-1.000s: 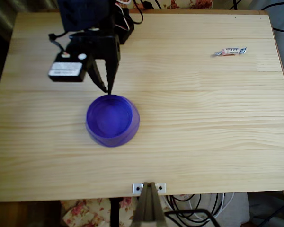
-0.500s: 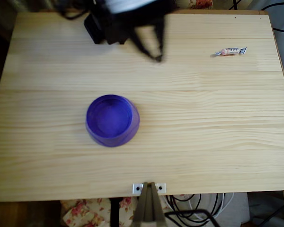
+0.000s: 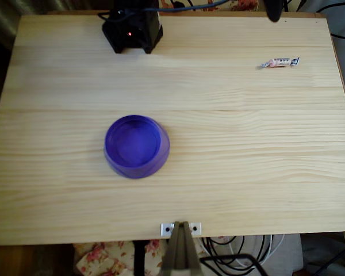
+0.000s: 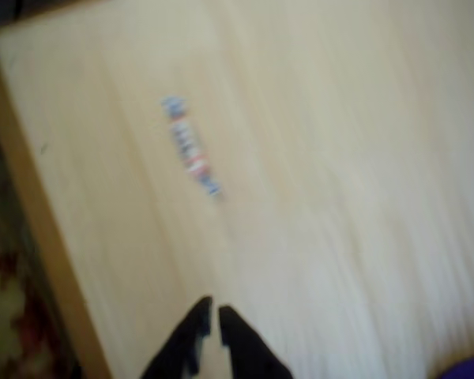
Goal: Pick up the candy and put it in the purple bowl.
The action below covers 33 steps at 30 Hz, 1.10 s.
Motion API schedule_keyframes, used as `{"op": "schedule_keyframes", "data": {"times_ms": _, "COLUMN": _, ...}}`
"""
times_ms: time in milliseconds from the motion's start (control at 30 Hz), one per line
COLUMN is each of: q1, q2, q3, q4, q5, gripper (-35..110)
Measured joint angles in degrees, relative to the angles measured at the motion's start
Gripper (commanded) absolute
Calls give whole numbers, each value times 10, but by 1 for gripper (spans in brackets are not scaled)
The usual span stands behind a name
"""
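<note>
Wrist view shows the hand (image 4: 212, 316) nearly pressed together, empty, above the bench (image 3: 230, 144) — the candy (image 4: 191, 156) lies ahead, near the edge. Reaching step; next it must spread and descend.

pale wooden table (image 3: 230, 149), perhaps floral fabric (image 3: 103, 259) below

We saw the arm's base (image 3: 131, 31) in the overhead view as a black, blocky housing with a small red light glowing on its top face. A blue cable (image 3: 187, 7) and darker wires ran off from it. In the blurred wrist view, the end effector (image 4: 211, 314) showed two slim black fingers (image 4: 241, 339), tapering to points. A dark, rounded part (image 3: 272, 10) showed at the top edge.
</note>
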Motion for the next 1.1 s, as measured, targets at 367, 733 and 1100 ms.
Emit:
{"op": "schedule_keyframes", "data": {"times_ms": 367, "q1": -121, "q2": -189, "q3": -51, "q4": -55, "q5": 4, "gripper": 11}}
{"op": "schedule_keyframes", "data": {"times_ms": 733, "q1": -112, "q2": -397, "q3": -225, "q4": -57, "q5": 22, "gripper": 19}}
{"op": "schedule_keyframes", "data": {"times_ms": 1100, "q1": -68, "q2": -412, "q3": -252, "q4": -53, "q5": 20, "gripper": 21}}
